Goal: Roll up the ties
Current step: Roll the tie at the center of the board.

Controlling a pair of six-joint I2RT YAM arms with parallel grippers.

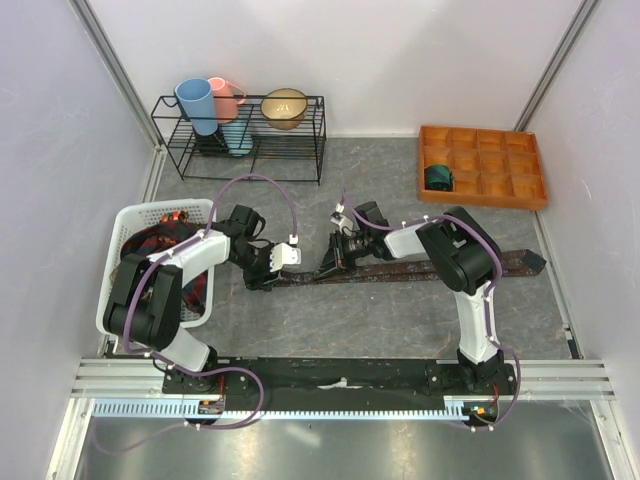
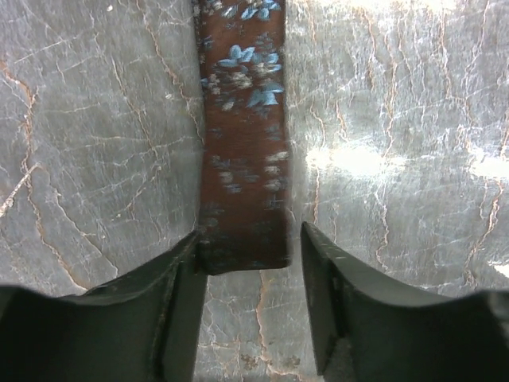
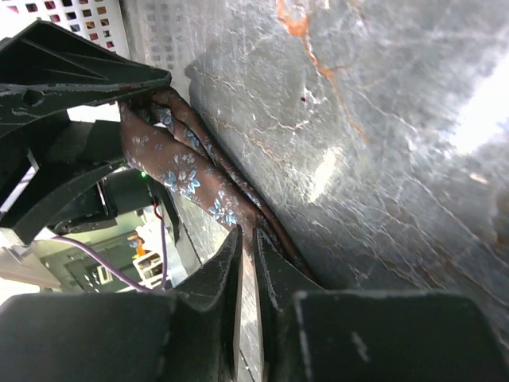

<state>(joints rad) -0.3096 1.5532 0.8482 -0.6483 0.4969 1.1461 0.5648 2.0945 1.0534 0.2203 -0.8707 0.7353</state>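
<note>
Tie (image 2: 242, 159), maroon, limp and light, flat on bench (image 2: 398, 159); end inside wide-spread left gripper (image 2: 248, 239); bunched cloth pinched inside right gripper (image 3: 246, 232); best taken at end.

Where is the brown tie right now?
In the top view the brown tie stretches across the table, from the open left gripper toward the right edge. The right gripper pinches it near its left end.

tie (image 1: 515, 263) across table (image 1: 380, 325) centre | basket (image 1: 160, 208) left | rack (image 1: 300, 160) behind-left | tray (image 1: 482, 129) behind-right, rolled tie (image 1: 437, 178) in it
</note>
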